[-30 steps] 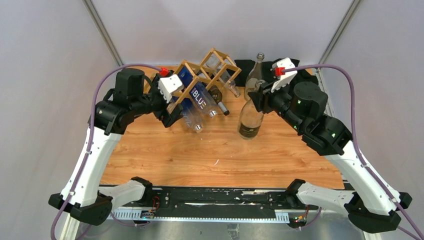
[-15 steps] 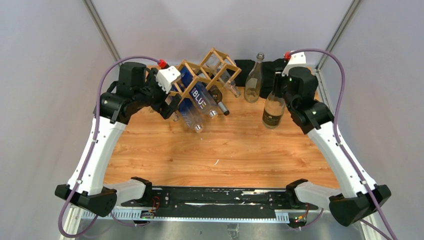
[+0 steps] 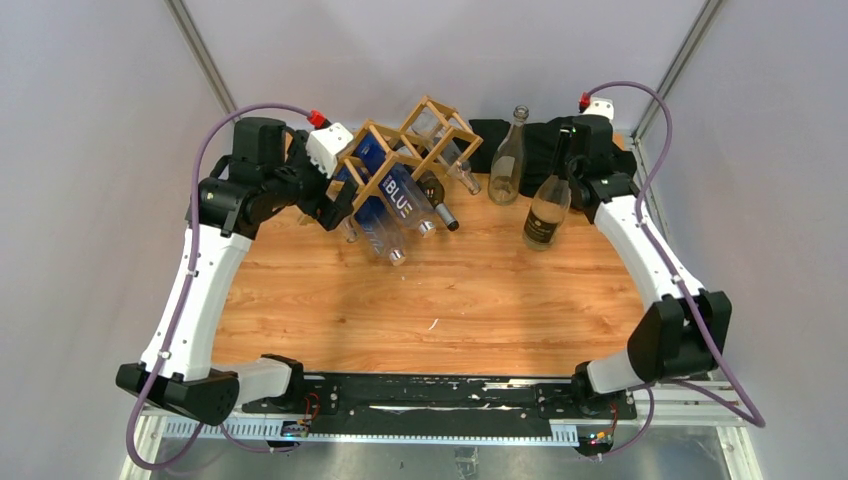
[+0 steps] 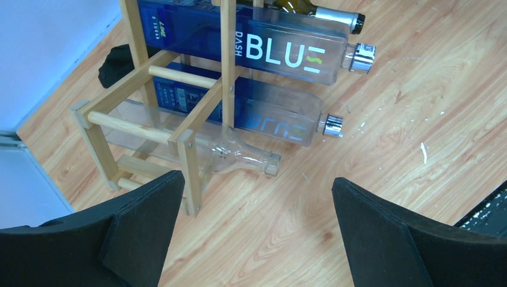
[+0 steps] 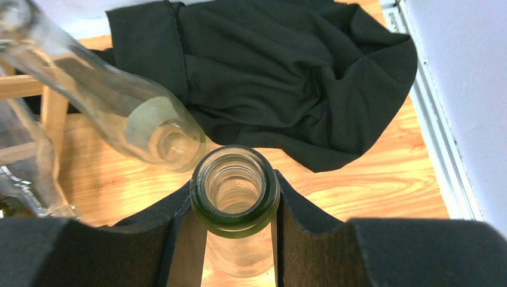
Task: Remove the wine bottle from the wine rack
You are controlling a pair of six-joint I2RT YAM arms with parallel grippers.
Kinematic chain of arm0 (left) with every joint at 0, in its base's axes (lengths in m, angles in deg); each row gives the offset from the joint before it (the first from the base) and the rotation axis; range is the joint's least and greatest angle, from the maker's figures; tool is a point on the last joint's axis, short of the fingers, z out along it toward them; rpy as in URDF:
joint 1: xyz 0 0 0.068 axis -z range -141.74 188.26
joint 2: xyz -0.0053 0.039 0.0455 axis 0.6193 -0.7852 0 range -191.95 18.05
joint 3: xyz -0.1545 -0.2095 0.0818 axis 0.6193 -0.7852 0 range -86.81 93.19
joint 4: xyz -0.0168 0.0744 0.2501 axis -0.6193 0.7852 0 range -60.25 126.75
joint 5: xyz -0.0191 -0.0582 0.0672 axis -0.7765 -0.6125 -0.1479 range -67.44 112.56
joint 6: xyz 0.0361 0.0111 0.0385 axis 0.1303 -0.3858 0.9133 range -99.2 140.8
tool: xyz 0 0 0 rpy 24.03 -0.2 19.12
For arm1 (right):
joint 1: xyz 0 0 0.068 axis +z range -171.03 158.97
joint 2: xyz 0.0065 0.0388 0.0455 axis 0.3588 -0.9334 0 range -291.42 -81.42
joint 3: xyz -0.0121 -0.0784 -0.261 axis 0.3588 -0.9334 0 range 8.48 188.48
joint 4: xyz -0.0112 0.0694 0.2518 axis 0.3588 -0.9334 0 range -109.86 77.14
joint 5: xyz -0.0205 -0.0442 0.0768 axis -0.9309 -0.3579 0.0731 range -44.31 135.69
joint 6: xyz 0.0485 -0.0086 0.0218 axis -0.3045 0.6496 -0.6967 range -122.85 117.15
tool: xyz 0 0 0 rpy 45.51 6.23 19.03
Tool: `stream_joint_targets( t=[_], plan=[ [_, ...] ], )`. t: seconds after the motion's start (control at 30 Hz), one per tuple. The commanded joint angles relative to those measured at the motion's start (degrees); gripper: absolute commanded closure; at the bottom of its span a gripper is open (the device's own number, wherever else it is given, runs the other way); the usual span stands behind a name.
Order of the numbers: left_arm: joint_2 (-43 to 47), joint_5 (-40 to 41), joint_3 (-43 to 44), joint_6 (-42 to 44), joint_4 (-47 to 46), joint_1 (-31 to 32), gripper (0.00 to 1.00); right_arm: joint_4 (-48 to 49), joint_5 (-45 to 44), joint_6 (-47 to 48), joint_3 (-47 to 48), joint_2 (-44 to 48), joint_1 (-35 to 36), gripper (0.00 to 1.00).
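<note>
One green glass wine bottle [image 3: 545,205] leans, off the light wooden lattice wine rack [image 4: 228,60], neck pinched in my right jaws; left jaws spread. If I let go tilted, it may topple.

This is a robotics lab test cell, not a home or a shop. 2 white-and-black robot arms [image 3: 195,290] are bolted to a black mounting plate [image 3: 430,392] at the near edge of a wood-grain tabletop [image 3: 430,300]. Purple cables [image 3: 214,148] loop off their wrists. Plain pale panels [image 3: 90,150] held by bare metal struts [image 3: 205,65] close the table in on 3 sides. The only furnishings are props: a wooden wine rack [image 4: 228,72], a few bottles [image 4: 281,51] and a crumpled black cloth [image 5: 269,72].
</note>
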Motion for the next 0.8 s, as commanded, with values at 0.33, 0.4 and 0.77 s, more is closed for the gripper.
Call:
stream_joint_targets(
  t=[0.33, 0.4, 0.77],
  plan=[
    [-0.3, -5.6, 1.7, -1.2, 0.6, -0.9, 0.00, 17.0, -0.2, 3.4, 8.4, -7.3, -1.4, 1.00],
    [-0.4, -5.5, 1.6, -1.2, 0.6, -0.9, 0.00, 18.4, -0.6, 4.5, 8.7, -8.3, -1.4, 1.00],
    [-0.1, -5.1, 0.7, -0.8, 0.6, -1.0, 0.00, 24.5, -2.0, 8.5, 9.5, -13.5, -1.4, 1.00]
  ],
)
